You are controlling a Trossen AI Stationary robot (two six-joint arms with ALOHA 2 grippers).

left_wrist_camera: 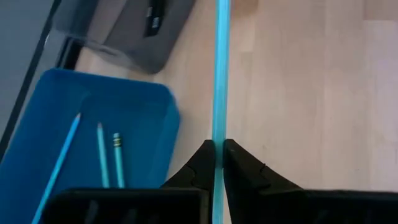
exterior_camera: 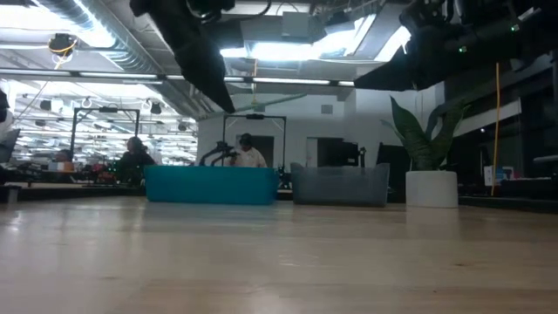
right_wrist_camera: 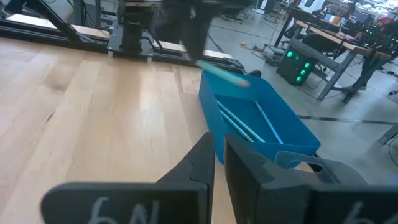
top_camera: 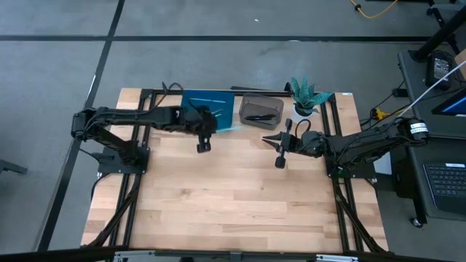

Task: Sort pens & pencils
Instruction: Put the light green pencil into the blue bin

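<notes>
My left gripper (left_wrist_camera: 219,149) (top_camera: 203,145) is shut on a long light-blue pencil (left_wrist_camera: 221,74), in the air just off the near edge of the blue tray (top_camera: 211,109). Three more pencils (left_wrist_camera: 102,155) lie flat in that tray. To its right stands the grey tray (top_camera: 261,109), with black pens (top_camera: 258,116) on its bottom. My right gripper (right_wrist_camera: 219,155) (top_camera: 279,161) waits over the table near the grey tray. Its fingers stand only a narrow slit apart, with nothing between them. My left gripper pinches the pencil's shaft (left_wrist_camera: 219,134) between its two fingertips. The fingers slant downward, and the pencil runs across them rather than along. Most of the shaft sticks out on one side of the tips, and the rest on the other. The pencil is lifted clear of the table and tray.
A potted plant (top_camera: 304,96) stands at the far right, beside the grey tray. Black frame rails (top_camera: 124,189) run along the table's left and right sides. The bare wooden table top (top_camera: 233,204) stretches toward the near edge.
</notes>
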